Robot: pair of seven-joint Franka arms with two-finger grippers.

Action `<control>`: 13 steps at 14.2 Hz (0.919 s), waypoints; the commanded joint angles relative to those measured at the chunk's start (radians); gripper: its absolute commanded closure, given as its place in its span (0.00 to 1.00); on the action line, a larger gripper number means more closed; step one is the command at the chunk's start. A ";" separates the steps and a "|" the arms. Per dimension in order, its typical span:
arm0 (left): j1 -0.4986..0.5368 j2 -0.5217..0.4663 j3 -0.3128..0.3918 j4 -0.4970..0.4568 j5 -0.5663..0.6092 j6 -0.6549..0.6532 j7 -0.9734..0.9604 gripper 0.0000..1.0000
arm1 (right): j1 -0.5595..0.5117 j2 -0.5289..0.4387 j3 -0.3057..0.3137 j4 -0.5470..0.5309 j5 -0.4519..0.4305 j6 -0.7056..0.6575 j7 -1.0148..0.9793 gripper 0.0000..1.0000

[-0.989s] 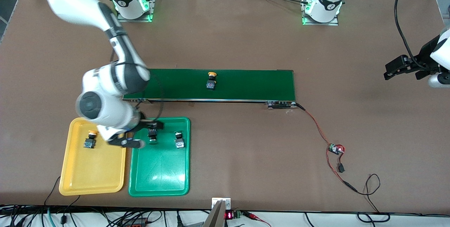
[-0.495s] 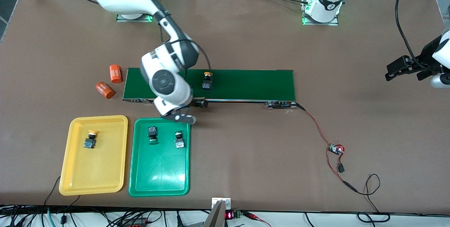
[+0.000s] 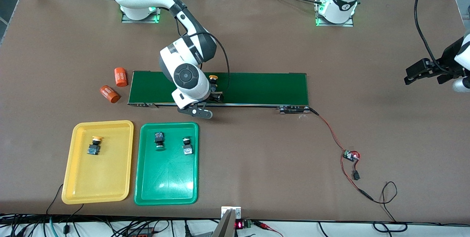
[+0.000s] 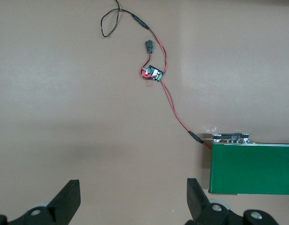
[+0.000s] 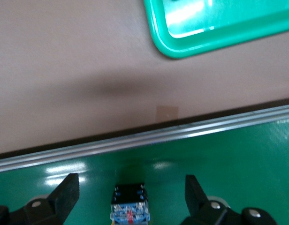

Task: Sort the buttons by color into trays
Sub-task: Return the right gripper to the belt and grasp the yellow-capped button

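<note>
Starting at the right arm's end of the table (image 3: 257,46), two orange cylinders (image 3: 114,84) lie beside the end of the dark-green conveyor belt (image 3: 257,88). Nearer the front camera sits the yellow tray (image 3: 79,189), holding one yellow-capped button (image 3: 94,146). Just beside it, toward the left arm's end, lies the green tray (image 3: 167,189) with two green-capped buttons (image 3: 159,139) in the half closest to the belt, a little apart from each other.

The right gripper (image 5: 130,199) hangs low over the belt's camera-side edge, its jaws spread wide. The second yellow-capped button (image 5: 129,208) rests on the belt between the fingers (image 5: 64,194), and neither finger touches it. In the front view this button's cap and part of its body show, the rest hidden by the right wrist. The right wrist view also catches a corner of the green tray past the belt's metal rail.

From the belt's motor end a red-and-black wire (image 3: 332,134) runs to a small circuit board (image 3: 350,155).

The left gripper (image 3: 416,73) waits in the air over bare table at the left arm's end, well apart from belt and trays, its jaws spread with nothing between them.
</note>
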 commanded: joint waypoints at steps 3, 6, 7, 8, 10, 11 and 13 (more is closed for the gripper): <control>0.027 -0.022 0.002 -0.028 -0.036 0.005 0.011 0.00 | 0.034 -0.035 -0.007 -0.070 0.014 0.001 0.044 0.00; 0.028 -0.024 0.002 -0.026 -0.049 0.005 0.011 0.00 | 0.043 -0.015 -0.007 -0.080 0.014 0.003 0.042 0.12; 0.028 -0.024 0.002 -0.026 -0.049 0.005 0.011 0.00 | 0.044 -0.013 -0.007 -0.084 0.014 0.004 0.042 0.21; 0.028 -0.024 0.001 -0.025 -0.049 0.005 0.011 0.00 | 0.044 -0.013 -0.007 -0.084 0.014 0.000 0.038 0.30; 0.028 -0.024 0.001 -0.025 -0.049 0.004 0.011 0.00 | 0.043 -0.013 -0.007 -0.092 0.014 -0.005 0.033 0.56; 0.028 -0.024 0.001 -0.025 -0.049 0.004 0.011 0.00 | 0.041 -0.013 -0.007 -0.093 0.014 -0.006 0.030 0.65; 0.028 -0.024 -0.001 -0.023 -0.049 0.002 0.011 0.00 | 0.034 -0.016 -0.007 -0.090 0.014 -0.008 0.024 0.84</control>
